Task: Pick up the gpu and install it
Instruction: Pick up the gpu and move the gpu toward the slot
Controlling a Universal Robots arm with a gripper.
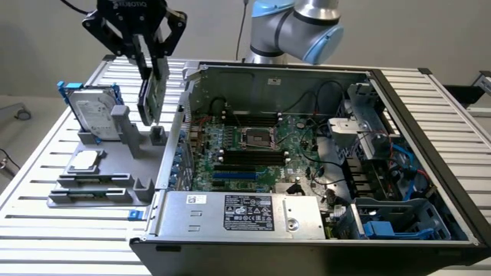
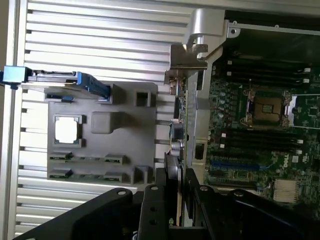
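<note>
The gpu (image 1: 149, 103) hangs on edge in the air, its long side level, above the grey fixture (image 1: 107, 192) and just outside the wall of the open computer case (image 1: 178, 132) on the exterior view's left. My gripper (image 1: 152, 72) is shut on its upper edge. In the wrist view the gpu (image 2: 179, 135) appears edge-on, green board edge showing, with its silver end bracket (image 2: 187, 62) farthest from my gripper (image 2: 175, 175). It lines up roughly over the case wall, beside the motherboard (image 2: 260, 130).
On the grey fixture stand a silver hard drive in a blue frame (image 1: 92, 112) and a small square processor chip (image 1: 84, 161). Inside the case are the motherboard (image 1: 253, 149), blue slots (image 1: 230, 172), a power supply (image 1: 245, 213) and cables on the exterior view's right.
</note>
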